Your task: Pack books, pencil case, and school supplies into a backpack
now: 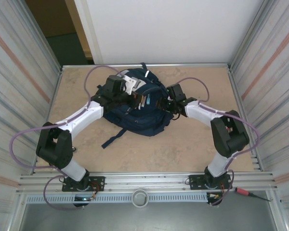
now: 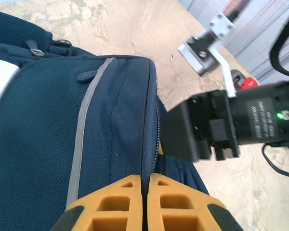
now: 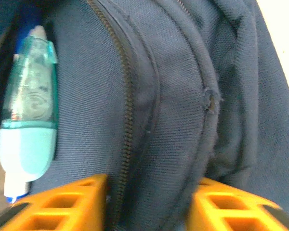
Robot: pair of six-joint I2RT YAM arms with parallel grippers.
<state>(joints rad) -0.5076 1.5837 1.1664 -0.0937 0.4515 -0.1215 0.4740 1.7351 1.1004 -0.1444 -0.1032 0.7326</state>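
The navy backpack lies mid-table between both arms. My left gripper is shut on a thin fold of its fabric beside the zipper; from above it sits over the bag's middle. My right gripper straddles a thicker fold of the backpack carrying a zipper line, and the cloth fills the gap between its orange fingers. A teal-and-clear supply item lies just left of that fold, in the bag's opening, with a blue-and-white tip below it. Books and pencil case are hidden.
The right arm's black wrist hangs close to my left gripper. A loose strap trails toward the near left. Corrugated walls flank the beige table. A red-handled tool lies on the front rail.
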